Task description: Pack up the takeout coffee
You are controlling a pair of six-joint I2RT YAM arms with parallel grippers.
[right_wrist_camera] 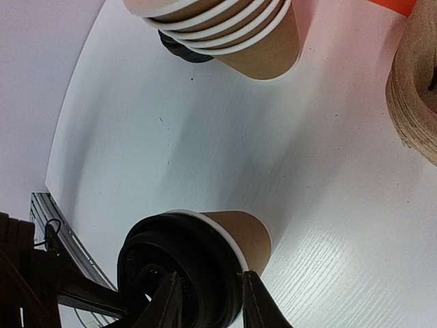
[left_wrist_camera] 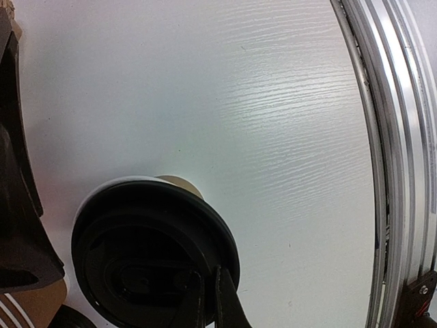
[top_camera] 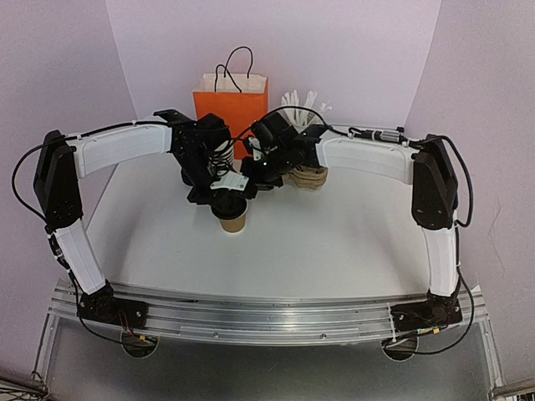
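Coffee: takeout coffee (top_camera: 232, 215) upright on table (top_camera: 334, 242), in front of orange bag (top_camera: 231, 104), black lid on.
Left gripper (left_wrist_camera: 208, 297): jaws pressed together, tips over lid's edge.
Right gripper (right_wrist_camera: 212, 301): jaws clamped across lid rim, one finger on top, one outside.
Nearby: stack of lidless cups (right_wrist_camera: 232, 34).

Left wrist view crops the takeout coffee (left_wrist_camera: 136, 253) at its bottom edge; right wrist view crops the cup stack (right_wrist_camera: 232, 34).
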